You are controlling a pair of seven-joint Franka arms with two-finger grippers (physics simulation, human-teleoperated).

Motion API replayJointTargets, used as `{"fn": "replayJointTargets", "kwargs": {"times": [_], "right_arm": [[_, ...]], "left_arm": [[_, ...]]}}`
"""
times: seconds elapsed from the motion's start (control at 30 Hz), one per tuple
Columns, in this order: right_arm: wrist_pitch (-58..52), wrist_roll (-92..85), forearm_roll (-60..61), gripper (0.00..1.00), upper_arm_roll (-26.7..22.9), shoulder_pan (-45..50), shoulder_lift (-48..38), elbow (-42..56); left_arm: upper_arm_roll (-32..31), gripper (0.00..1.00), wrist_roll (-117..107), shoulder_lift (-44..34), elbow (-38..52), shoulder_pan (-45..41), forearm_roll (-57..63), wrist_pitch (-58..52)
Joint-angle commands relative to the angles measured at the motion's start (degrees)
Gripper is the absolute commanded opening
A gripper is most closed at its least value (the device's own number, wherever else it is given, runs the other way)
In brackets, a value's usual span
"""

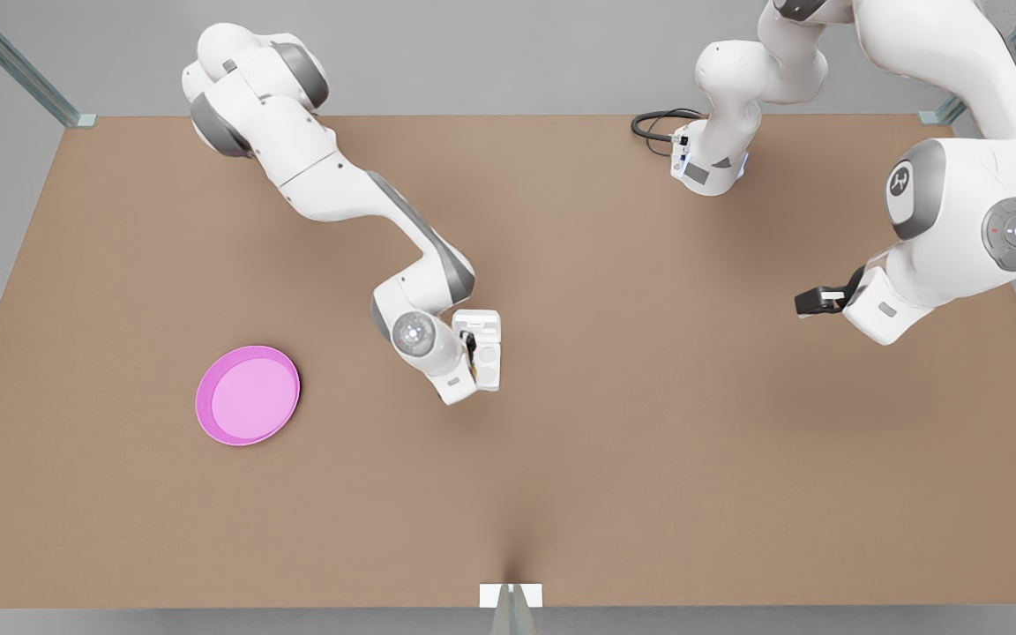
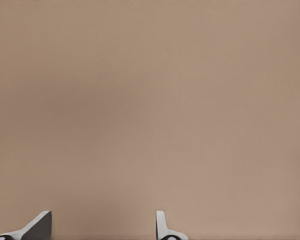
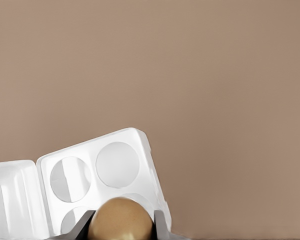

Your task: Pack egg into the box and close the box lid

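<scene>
In the right wrist view we see the right gripper point(image 3: 121, 227) clamped on the egg point(image 3: 121, 218), one dark finger point(image 3: 80, 226) on each side of it. Just beyond the egg lies the box point(image 3: 97, 172), open, its round cups showing; the egg hangs over the cup closest to the camera, and we cannot tell whether it touches the box. The lid point(image 3: 12, 197) lies flat, folded back beside the cups.

In the front view that gripper point(image 1: 470, 346) sits near the middle of the table point(image 1: 649, 423), over the box point(image 1: 486, 357), whose lid point(image 1: 478, 321) points toward the far edge. The plate point(image 1: 248, 394), pink and round, rests well apart toward the front view's left.

The left gripper point(image 2: 102, 227) hangs over bare table point(image 2: 150, 100) with its fingers point(image 2: 40, 225) spread apart and nothing between them. In the front view it point(image 1: 812, 302) waits at the front view's right, well apart from the box. A black cable point(image 1: 658, 123) loops by the arm base at the far edge
</scene>
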Motion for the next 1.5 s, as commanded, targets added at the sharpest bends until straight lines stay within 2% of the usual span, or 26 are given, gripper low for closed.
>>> {"fn": "replayJointTargets", "kwargs": {"times": [0.0, 0.17, 0.2, 0.23, 0.27, 0.3, 0.33, 0.37, 0.43, 0.5, 0.53, 0.57, 0.63, 0.7, 0.83, 0.93, 1.07, 1.47], "right_arm": [[-0.1, 0.0, -0.1, 0.61, 0.0, 0.0, 0.0, 0.0], [-0.1, -0.1, 0.4, 0.61, 0.0, 0.1, 0.4, -0.3], [-0.1, 0.0, 0.4, 0.9, 0.2, 0.1, 0.3, -0.2], [-1.1, -0.2, 1.7, 0.97, 0.4, -0.2, -0.2, 0.2], [-1.2, -0.2, 2.3, 1.0, 0.4, -0.5, -0.4, 0.5], [-1.9, -0.2, 3.4, 1.0, 0.6, -1.7, -1.6, 1.2], [-6.6, -0.2, 3.7, 1.0, 0.4, -4.7, -2.5, 3.7], [-8.8, 0.2, 3.7, 1.0, 0.4, -8.3, -2.6, 5.8], [-12.1, 10.3, 3.2, 1.0, -0.2, -14.1, -5.6, 6.6], [-17.4, 31.4, 2.5, 1.0, -12.5, -15.7, -12.5, 6.7], [-19.7, 38.9, 2.3, 1.0, -14.3, -17.0, -15.6, 6.1], [-25.3, 46.7, 1.1, 1.0, -14.1, -19.7, -20.1, 5.8], [-28.2, 46.4, 1.1, 1.0, -14.1, -22.8, -28.7, 3.0], [-29.6, 43.2, 0.8, 1.0, -14.0, -25.8, -32.4, 2.9], [-32.3, 42.1, -3.9, 1.0, -14.1, -25.1, -30.0, 5.3], [-33.7, 41.9, -3.8, 1.0, -14.2, -25.8, -29.5, 6.7], [-33.5, 42.1, -3.9, 1.0, -14.2, -25.8, -29.2, 6.7], [-34.0, 42.2, -3.9, 1.0, -14.2, -25.8, -29.2, 6.7]], "left_arm": [[0.1, 1.0, 0.0, 0.0, 0.1, 0.0, 0.0, 0.0], [0.0, 1.0, 0.1, 0.0, 0.0, 0.0, 0.0, 0.0], [-0.1, 1.0, 0.1, 0.1, 0.1, 0.0, 0.0, 0.0], [-0.2, 1.0, 0.1, 0.3, 0.1, -0.8, 0.0, -0.1], [-0.2, 0.94, 0.1, 0.6, 0.1, -2.4, 0.0, -0.4], [-0.2, 0.92, 0.1, 1.0, 0.0, -2.7, -0.1, -0.4], [-0.2, 0.65, 0.0, 2.1, 0.1, -5.2, 0.0, -0.3], [-0.2, 0.21, 0.0, 3.2, 0.0, -8.2, -0.1, -0.4], [-1.1, 0.21, -0.2, 5.1, -0.8, -13.2, -1.0, -2.2], [-1.1, 0.21, -6.3, -0.1, -15.5, -20.6, -1.7, 9.8], [-1.1, 0.21, -9.8, 0.0, -15.8, -23.8, -2.8, 10.5], [-1.1, 0.21, -15.4, -0.8, -20.0, -27.8, -4.5, 16.3], [-1.1, 0.21, -26.6, 0.3, -21.6, -35.9, -7.0, 23.1], [-1.1, 0.21, -32.5, 3.0, -21.7, -40.9, -9.4, 27.0], [-1.1, 0.21, -41.9, 9.2, -23.0, -46.9, -13.5, 40.7], [-1.1, 0.21, -44.9, 14.7, -18.2, -49.0, -13.7, 44.8], [-1.1, 0.21, -44.0, 21.5, -9.8, -50.0, -13.4, 44.9], [-0.4, 0.21, -41.7, 29.8, 0.1, -49.2, -12.2, 44.9]]}}
